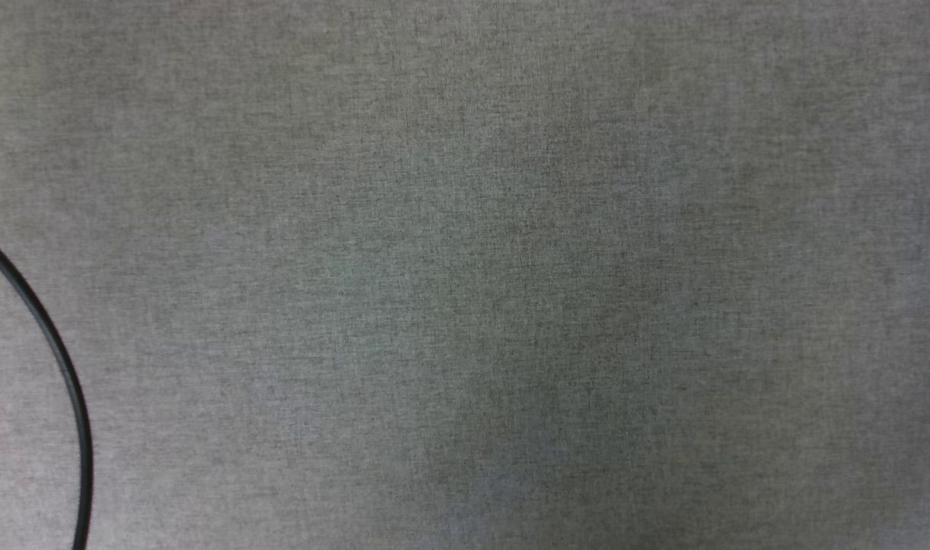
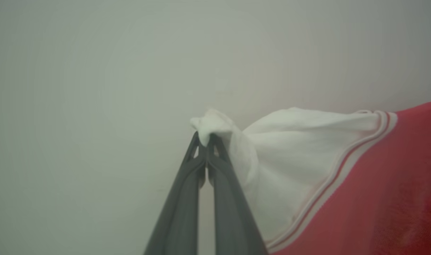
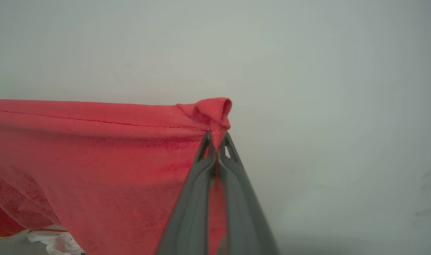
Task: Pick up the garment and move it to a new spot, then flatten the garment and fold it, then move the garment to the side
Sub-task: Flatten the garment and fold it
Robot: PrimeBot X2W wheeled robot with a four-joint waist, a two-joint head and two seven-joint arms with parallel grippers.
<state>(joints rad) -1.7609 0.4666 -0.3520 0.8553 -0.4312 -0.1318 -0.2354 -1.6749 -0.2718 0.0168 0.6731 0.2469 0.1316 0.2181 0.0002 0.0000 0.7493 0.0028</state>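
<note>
The garment [image 2: 371,184] is red with a white sleeve and red-and-white striped trim. In the left wrist view my left gripper [image 2: 205,141] is shut on a bunched tip of the white sleeve, and the cloth stretches away to the right. My right gripper [image 3: 217,140] is shut on a corner of the garment's [image 3: 95,156] red hem in the right wrist view, with the cloth hanging leftward from it. A bit of white fabric shows at that view's bottom left. The print on the chest is hidden.
The head view looks down on a grey woven tabletop [image 1: 465,275]. A thin black cable [image 1: 59,359] curves across its lower left corner. Both wrist views have a plain pale background behind the cloth.
</note>
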